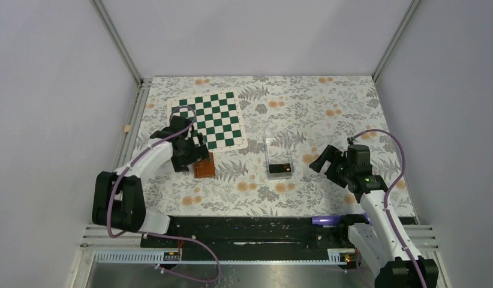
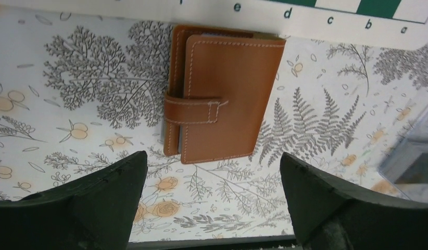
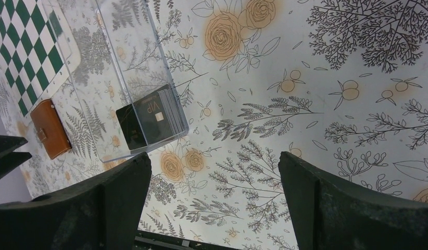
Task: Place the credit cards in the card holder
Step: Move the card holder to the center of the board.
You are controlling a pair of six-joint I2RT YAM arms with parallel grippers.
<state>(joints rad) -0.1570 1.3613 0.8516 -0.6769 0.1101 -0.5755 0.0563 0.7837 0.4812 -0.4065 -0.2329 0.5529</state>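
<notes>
The brown leather card holder [image 1: 203, 167] lies closed on the floral cloth, strap snapped; it also shows in the left wrist view [image 2: 225, 94] and small in the right wrist view [image 3: 50, 129]. My left gripper [image 2: 212, 172] hovers just near of it, open and empty; it shows in the top view [image 1: 193, 150]. The black credit cards [image 1: 280, 168] stand stacked at the near end of a clear plastic box [image 1: 277, 143], one with an orange-gold mark [image 3: 149, 119]. My right gripper [image 1: 323, 161] is open and empty, to the right of the box [image 3: 212, 172].
A green and white chessboard mat [image 1: 209, 119] lies at the back left, its edge touching the card holder's far end. A small wooden block [image 1: 128, 128] sits on the left rail. Grey walls enclose the table on three sides.
</notes>
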